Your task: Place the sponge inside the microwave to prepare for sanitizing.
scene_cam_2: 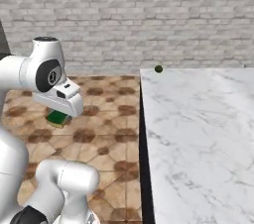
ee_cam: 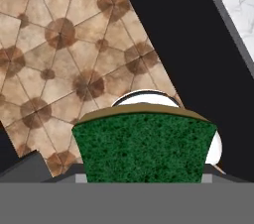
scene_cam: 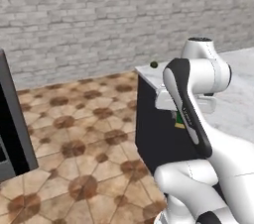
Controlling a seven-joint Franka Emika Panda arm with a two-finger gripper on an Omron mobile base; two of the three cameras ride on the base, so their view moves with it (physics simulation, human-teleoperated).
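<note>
My gripper [scene_cam_2: 59, 113] hangs over the tiled floor, left of the counter's dark side, and is shut on the sponge [scene_cam_2: 58, 117]. In the hand view the sponge [ee_cam: 144, 146] shows its green face with a thin yellow layer along the top, held between my gripper's [ee_cam: 143, 176] fingers. From the left base view only a sliver of the sponge [scene_cam: 178, 121] peeks out behind the forearm. A grey-framed dark panel [scene_cam: 12, 119] stands at the far left edge; I cannot tell whether it belongs to the microwave.
A white marble counter [scene_cam_2: 198, 134] with a black side fills the right, with a small dark green ball [scene_cam_2: 158, 69] at its far corner. Brown tiled floor [scene_cam: 84, 139] stretches left of it up to a grey brick wall.
</note>
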